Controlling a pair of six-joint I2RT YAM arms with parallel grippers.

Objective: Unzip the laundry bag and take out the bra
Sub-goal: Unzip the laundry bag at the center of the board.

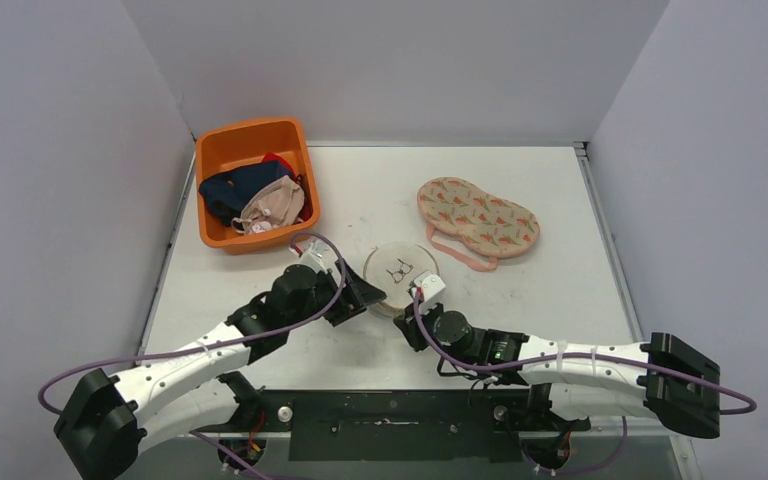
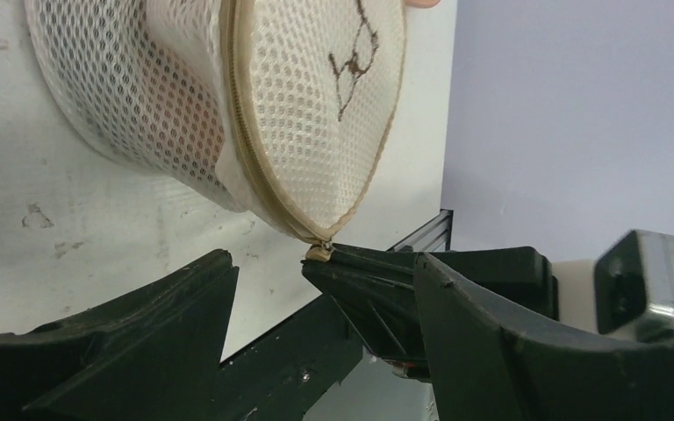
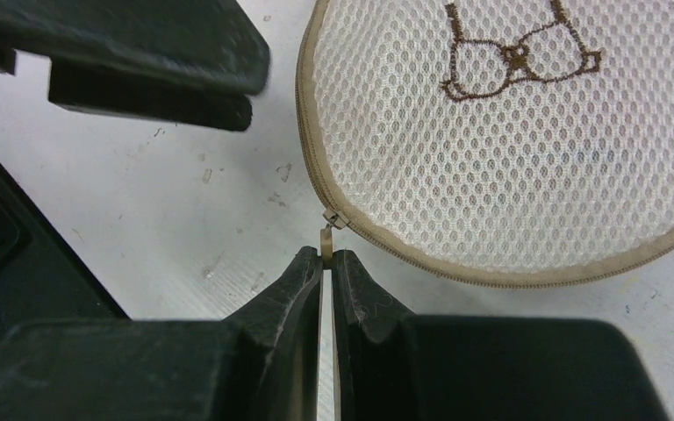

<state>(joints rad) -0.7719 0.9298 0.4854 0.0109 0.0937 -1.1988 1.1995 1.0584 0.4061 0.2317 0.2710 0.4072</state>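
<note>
The white table (image 1: 560, 300) carried an orange basket (image 1: 210, 190) of clothes at its far left and a carrot-patterned pouch (image 1: 478, 217) toward the far right. The round mesh laundry bag (image 1: 400, 272) lay at the near middle between the two arms, its zip closed along the edge I could see. The left gripper (image 1: 355, 298) sat just beside the bag, jaws wide apart and holding nothing. The right gripper (image 3: 327, 263) had its jaws pinched tight on the small tan zip pull (image 3: 326, 239).
</note>
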